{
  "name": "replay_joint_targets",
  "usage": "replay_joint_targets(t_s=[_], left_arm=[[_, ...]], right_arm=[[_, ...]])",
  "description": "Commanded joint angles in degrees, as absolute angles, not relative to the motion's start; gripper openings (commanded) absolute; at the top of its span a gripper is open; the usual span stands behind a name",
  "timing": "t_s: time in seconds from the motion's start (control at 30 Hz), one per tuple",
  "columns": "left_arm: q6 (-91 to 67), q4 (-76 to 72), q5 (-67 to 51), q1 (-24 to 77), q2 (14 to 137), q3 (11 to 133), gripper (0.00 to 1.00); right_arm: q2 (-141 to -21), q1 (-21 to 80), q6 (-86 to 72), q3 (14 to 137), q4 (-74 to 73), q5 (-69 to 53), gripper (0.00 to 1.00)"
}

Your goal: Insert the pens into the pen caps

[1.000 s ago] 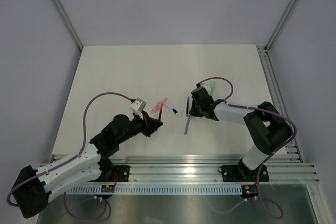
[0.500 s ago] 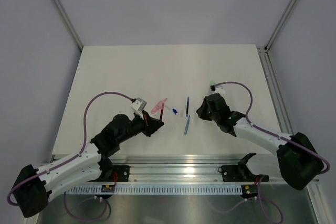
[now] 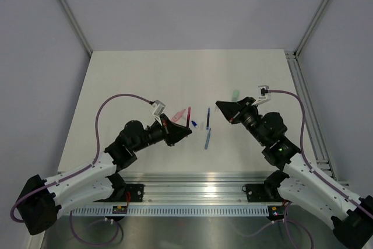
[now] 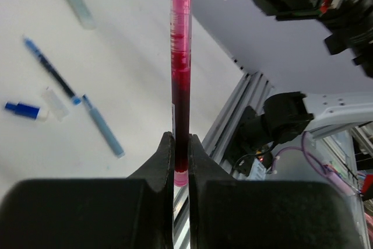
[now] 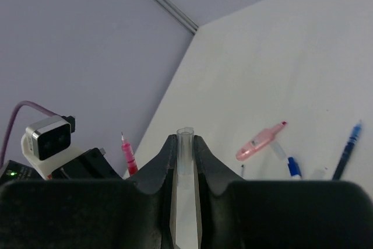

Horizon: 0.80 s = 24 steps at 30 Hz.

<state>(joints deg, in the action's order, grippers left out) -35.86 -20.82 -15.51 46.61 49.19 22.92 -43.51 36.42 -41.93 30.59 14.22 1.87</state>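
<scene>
Two arms lean in over the white table (image 3: 128,74) when you look down from above. The left gripper (image 3: 183,131) holds the red pen (image 3: 187,115) with its tip up. The pink highlighter (image 3: 179,115) lies just beside it. The right gripper (image 3: 221,107) is up in the air, facing the left one. The dark blue pen (image 3: 208,117) and the light blue pen (image 3: 207,138) lie between them. The mint highlighter (image 3: 235,94) lies farther back. From the left wrist, the left gripper (image 4: 181,161) is pinched tight on the bottom of the red pen (image 4: 180,68), which stands straight up. From the right wrist, the right gripper (image 5: 185,150) is squeezed on a clear tube (image 5: 185,141) with its open end out. The pink highlighter (image 5: 259,142) lies flat on the table.
</scene>
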Motion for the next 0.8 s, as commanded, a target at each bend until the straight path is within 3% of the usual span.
replay_joint_targets(t_s=[0.0,0.3,0.77], left_arm=[[-37.2,-30.8,-19.6,46.9,49.1,26.0,0.00],[-36.9,-36.0,-23.6,47.3,49.1,22.1,0.00],[-35.9,-34.1,-22.1,47.3,49.1,21.7,0.00]], right_arm=[[-42.6,38.0,-44.2,31.7,22.0,0.9,0.00],[-50.5,48.6,-40.4,37.0,29.2,13.1,0.00],[-57.5,50.5,-41.0,40.5,33.8,12.7,0.00]])
